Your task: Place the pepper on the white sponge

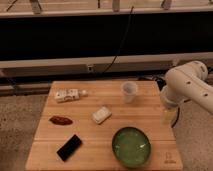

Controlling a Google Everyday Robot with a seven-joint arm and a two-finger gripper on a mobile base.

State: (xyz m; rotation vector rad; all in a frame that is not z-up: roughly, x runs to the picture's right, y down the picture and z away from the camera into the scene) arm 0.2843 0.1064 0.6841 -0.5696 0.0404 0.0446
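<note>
Your gripper (169, 116) hangs open and empty at the right edge of the light wooden table (90, 150), below the white robot arm (187, 82) and near the pale plastic cup (129, 91). The small dark-red chili pepper (60, 120) lies on the table's left side, apart from the off-white rectangular sponge (101, 114) at centre. A round green bowl (131, 146), a flat black rectangular object (69, 147) and a white patterned bottle (67, 94) share the table.

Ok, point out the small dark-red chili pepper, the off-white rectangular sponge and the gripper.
pepper (60, 120): camera view, its middle
white sponge (101, 115): camera view, top face
gripper (169, 116): camera view, lower end, beside table's (45, 145) right edge
</note>
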